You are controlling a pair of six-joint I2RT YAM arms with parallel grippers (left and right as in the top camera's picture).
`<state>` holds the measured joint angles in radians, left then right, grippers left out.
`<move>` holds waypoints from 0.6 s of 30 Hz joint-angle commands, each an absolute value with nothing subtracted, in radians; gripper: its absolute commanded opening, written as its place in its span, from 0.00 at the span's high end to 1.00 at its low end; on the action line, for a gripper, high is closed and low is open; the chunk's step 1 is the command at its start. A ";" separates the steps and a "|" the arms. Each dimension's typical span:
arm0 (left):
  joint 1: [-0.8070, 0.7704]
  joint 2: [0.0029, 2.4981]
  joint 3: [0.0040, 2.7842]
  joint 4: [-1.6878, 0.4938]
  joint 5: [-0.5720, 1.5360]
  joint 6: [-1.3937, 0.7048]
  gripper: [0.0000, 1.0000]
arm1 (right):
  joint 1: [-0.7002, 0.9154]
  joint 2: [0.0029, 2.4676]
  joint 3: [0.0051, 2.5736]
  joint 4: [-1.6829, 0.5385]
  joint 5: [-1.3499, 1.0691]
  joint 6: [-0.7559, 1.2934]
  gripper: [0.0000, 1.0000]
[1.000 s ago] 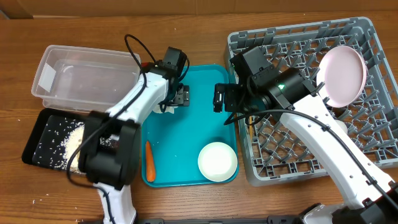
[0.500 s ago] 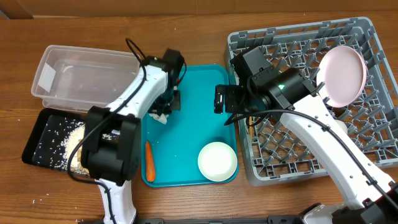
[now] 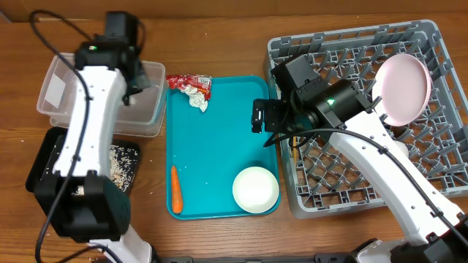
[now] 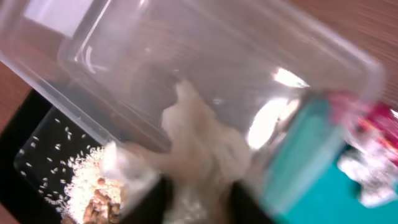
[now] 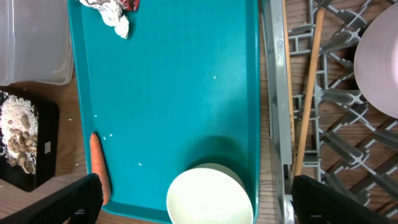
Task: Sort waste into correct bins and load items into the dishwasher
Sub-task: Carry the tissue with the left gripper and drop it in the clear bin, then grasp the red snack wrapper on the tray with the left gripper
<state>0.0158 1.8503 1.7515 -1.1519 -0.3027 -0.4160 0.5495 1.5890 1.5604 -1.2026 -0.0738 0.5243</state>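
My left gripper (image 3: pixel 133 82) hangs over the clear tub (image 3: pixel 55 91), shut on the crumpled white napkin (image 4: pixel 200 140), which sticks out between its dark fingers (image 4: pixel 155 199); this view is blurred. The red-and-white wrapper (image 3: pixel 190 86) lies at the teal tray's far left corner. The orange carrot (image 3: pixel 175 191) and a white bowl (image 3: pixel 256 188) sit at the tray's near end. Grain scraps fill the black tray (image 3: pixel 126 166). My right gripper (image 3: pixel 263 117) is open above the tray, with the bowl (image 5: pixel 209 194) below it. A pink plate (image 3: pixel 401 88) stands in the grey dish rack (image 3: pixel 344 44).
The teal tray (image 3: pixel 219 139) lies between the bins and the rack. A thin wooden stick (image 5: pixel 308 93) rests along the rack's left side. My left arm stretches over the black tray and hides most of it.
My left gripper shut on the napkin on the teal tray, lifted it and swung left over the clear tub. The wrapper is now uncovered. The right arm has not moved.
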 commanded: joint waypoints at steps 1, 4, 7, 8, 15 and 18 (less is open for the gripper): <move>0.073 1.908 1.733 -1.162 -0.160 -0.411 0.19 | 0.548 1.588 1.562 -1.195 -0.068 0.532 0.00; 0.092 1.900 1.748 -1.176 -0.107 -0.411 0.19 | 0.548 1.588 1.562 -1.195 -0.068 0.532 0.00; 0.083 1.880 1.810 -1.198 -0.016 -0.403 0.21 | 0.548 1.588 1.562 -1.194 -0.068 0.532 0.00; 0.074 1.874 1.828 -1.197 0.032 -0.377 0.23 | 0.548 1.588 1.562 -1.193 -0.068 0.532 0.00; -0.109 1.893 1.843 -1.082 0.053 -0.149 0.20 | 0.548 1.588 1.562 -1.174 -0.068 0.532 0.00; -0.198 1.939 1.821 -0.989 -0.051 -0.130 0.13 | 0.548 1.588 1.562 -1.173 -0.068 0.532 0.00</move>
<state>-0.1242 1.9079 1.8275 -1.0321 0.0124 -0.2203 0.5495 1.5890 1.5604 -1.1774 -0.0738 0.5240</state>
